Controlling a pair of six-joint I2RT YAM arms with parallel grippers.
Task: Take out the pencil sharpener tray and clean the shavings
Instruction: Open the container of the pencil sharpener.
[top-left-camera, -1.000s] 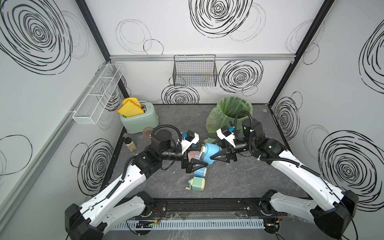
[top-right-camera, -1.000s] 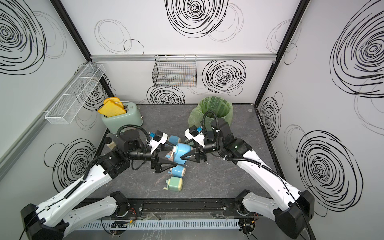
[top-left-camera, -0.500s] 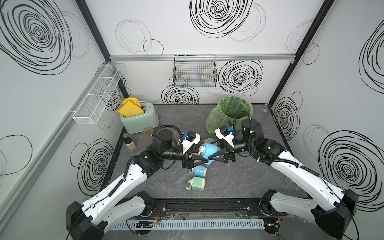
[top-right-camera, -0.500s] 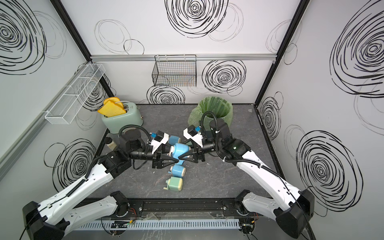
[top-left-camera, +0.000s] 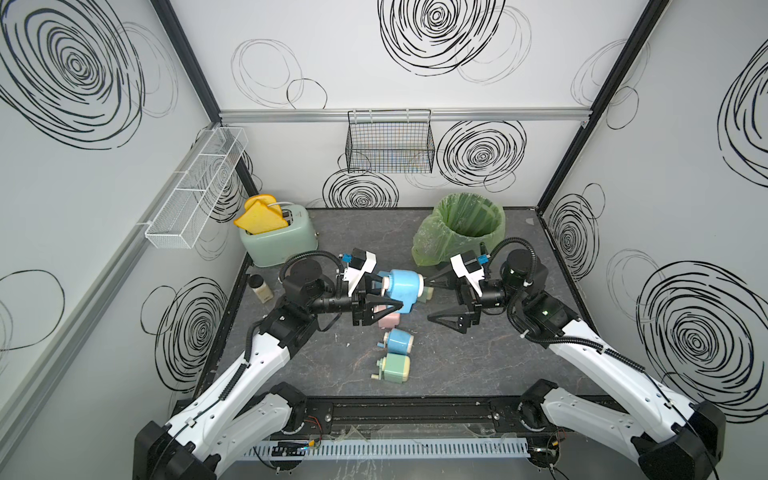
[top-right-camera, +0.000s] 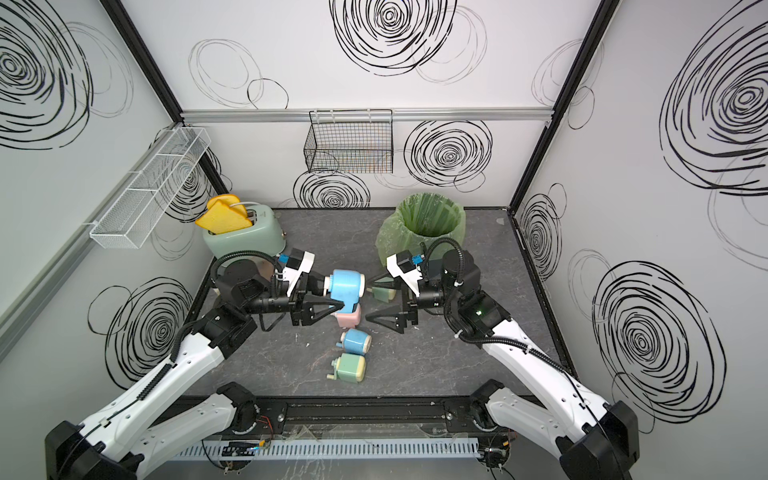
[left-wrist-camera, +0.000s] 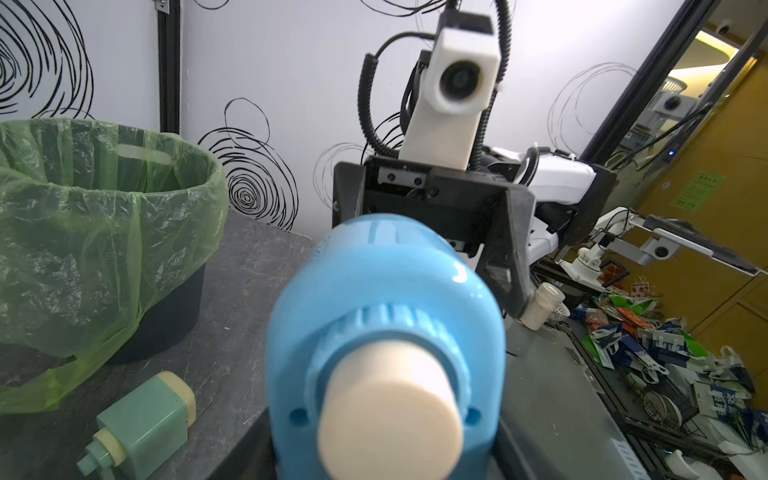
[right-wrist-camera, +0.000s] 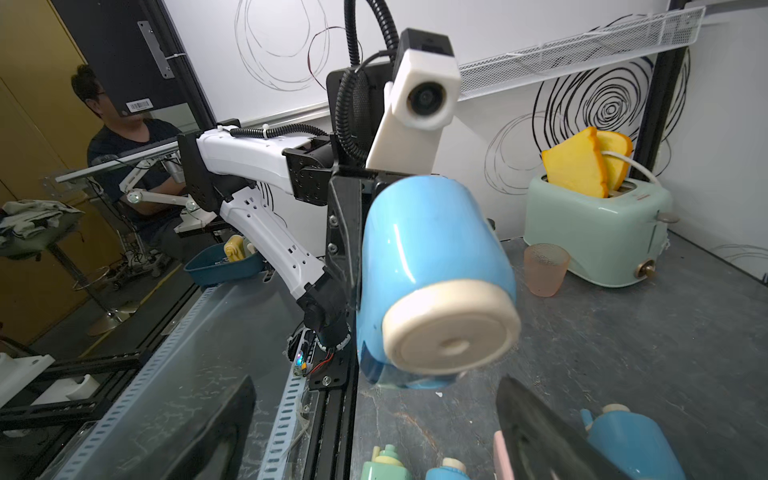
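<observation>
**Held sharpener: long axis running from hand to hand**

Nearest the front edge of the desk (top-left-camera: 478, 365), a green sharpener (top-left-camera: 395, 368), a small blue sharpener (top-left-camera: 399, 340) and a pink sharpener (top-left-camera: 388, 320) are lying in a row, with neither hand touching them. Above the pink sharpener, the left hand (top-left-camera: 388, 296) is clamping the blue pencil sharpener (top-left-camera: 403, 289) clear of the desk, gripping the body across its sides.

The long axis is lying level and pointing from the left hand toward the right hand (top-left-camera: 429, 301), with the cream end cap (right-wrist-camera: 449, 328) leading. The right hand is standing with its jaws wide apart just beyond that cap, touching nothing. Judged from this, it is the nearer free hand for drawing out the tray.

The tray is not showing clearly. A darker panel (right-wrist-camera: 374, 374) at the body's lower edge may be its front. No shavings are showing.

Farthest back, the green-lined bin (top-left-camera: 434, 243) is standing just behind the right hand.
</observation>
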